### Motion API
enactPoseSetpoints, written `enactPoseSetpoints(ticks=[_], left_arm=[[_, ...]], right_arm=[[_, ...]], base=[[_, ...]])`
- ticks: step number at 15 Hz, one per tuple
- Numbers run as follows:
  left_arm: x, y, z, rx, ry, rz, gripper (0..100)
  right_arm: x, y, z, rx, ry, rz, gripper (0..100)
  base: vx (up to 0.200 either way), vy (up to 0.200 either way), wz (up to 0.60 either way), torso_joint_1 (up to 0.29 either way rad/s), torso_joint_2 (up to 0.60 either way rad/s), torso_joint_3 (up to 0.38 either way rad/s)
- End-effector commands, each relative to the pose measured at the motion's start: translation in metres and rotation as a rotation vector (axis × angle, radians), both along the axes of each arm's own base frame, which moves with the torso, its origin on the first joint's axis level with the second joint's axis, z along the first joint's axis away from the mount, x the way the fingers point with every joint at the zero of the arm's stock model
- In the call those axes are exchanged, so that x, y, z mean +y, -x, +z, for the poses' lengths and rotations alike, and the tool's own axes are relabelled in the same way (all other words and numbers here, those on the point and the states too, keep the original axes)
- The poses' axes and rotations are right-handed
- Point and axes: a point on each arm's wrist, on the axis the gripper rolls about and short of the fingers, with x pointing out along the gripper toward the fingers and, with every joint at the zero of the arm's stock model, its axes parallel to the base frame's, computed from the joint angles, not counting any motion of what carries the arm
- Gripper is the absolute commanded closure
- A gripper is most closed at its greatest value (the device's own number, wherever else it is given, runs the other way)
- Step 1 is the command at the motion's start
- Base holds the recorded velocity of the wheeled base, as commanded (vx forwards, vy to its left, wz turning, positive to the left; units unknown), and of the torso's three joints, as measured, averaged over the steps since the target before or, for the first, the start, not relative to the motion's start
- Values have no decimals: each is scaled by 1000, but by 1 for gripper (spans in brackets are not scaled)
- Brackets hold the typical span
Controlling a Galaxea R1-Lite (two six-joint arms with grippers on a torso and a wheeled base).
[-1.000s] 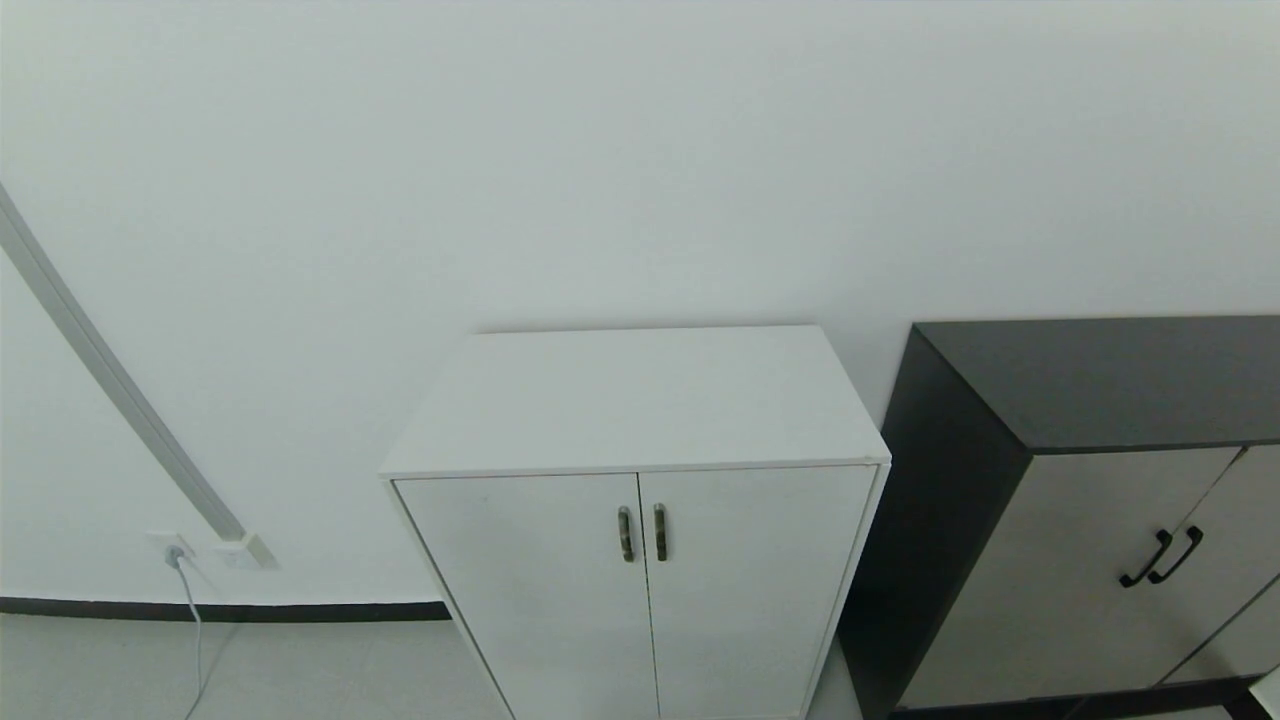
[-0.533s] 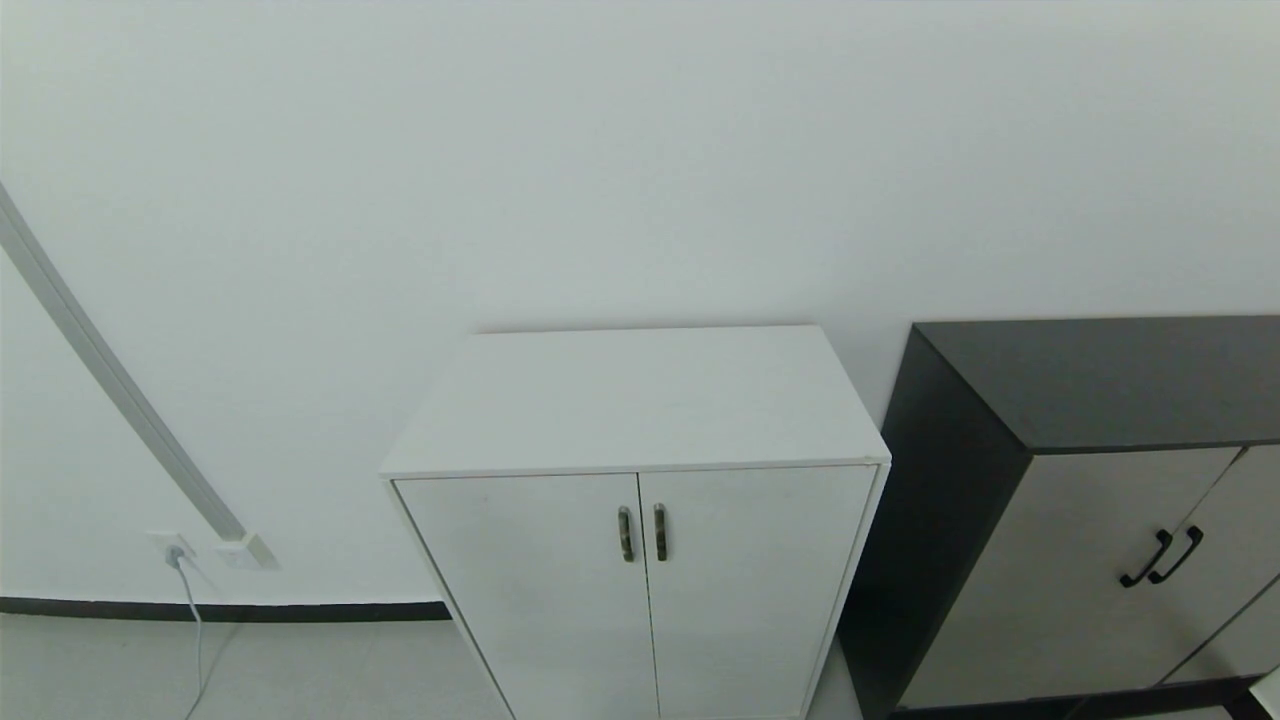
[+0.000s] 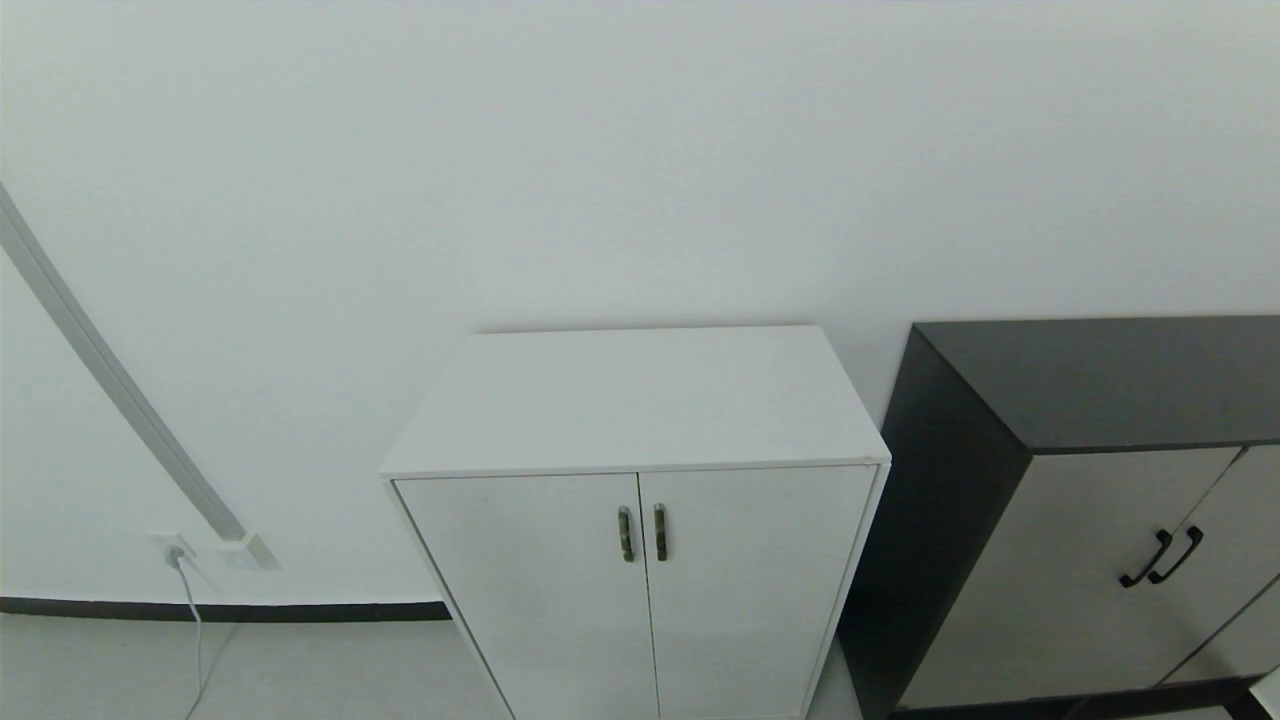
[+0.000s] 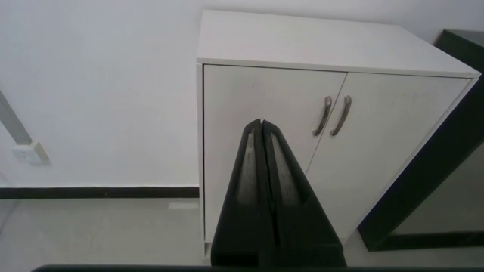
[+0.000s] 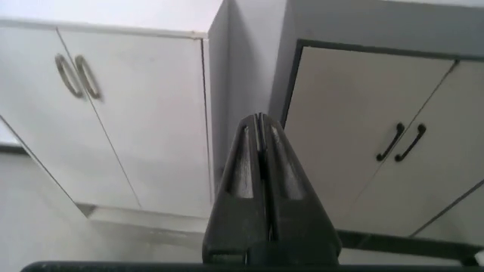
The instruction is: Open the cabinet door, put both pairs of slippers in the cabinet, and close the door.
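Aiming at white cabinet (image 4: 393, 143) | left jaws together | right jaws together, toward dark cabinet (image 5: 355, 113)

Shut cabinet doors (image 3: 645, 595), black cabinet (image 3: 1060, 500) alongside

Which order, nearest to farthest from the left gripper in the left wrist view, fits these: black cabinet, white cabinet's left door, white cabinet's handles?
1. The white cabinet's left door, straight ahead of the left gripper, whose jaws are shut.
2. The white cabinet's handles, at the middle seam, toward the robot's right.
3. The black cabinet, beyond the white cabinet's right side.
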Motion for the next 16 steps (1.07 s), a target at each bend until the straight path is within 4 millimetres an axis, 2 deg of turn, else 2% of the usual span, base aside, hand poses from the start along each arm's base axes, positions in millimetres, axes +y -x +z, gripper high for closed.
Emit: enactPoseSetpoints(ticks=[1,5,9,11,16], left_arm=[[0,0,0,-1,1,1,100],[0,0,0,0,-5,1,100],[0,0,0,0,-5,-1,100],[0,0,0,0,-5,-1,100],[0,0,0,0,-5,1,100]], right_arm=[[0,2,0,-19,-28,-15,100],[-3,1,0,-23,-64,-114,100],[-3,1,0,-22,-53,-111,100],[-1,2,-1,-21,19,-21,100],[0,2,-1,-23,46,18,100]], base=[[0,0,0,0,0,0],[0,0,0,0,0,0],[0,0,0,0,0,0],[0,0,0,0,0,0],[0,0,0,0,0,0]])
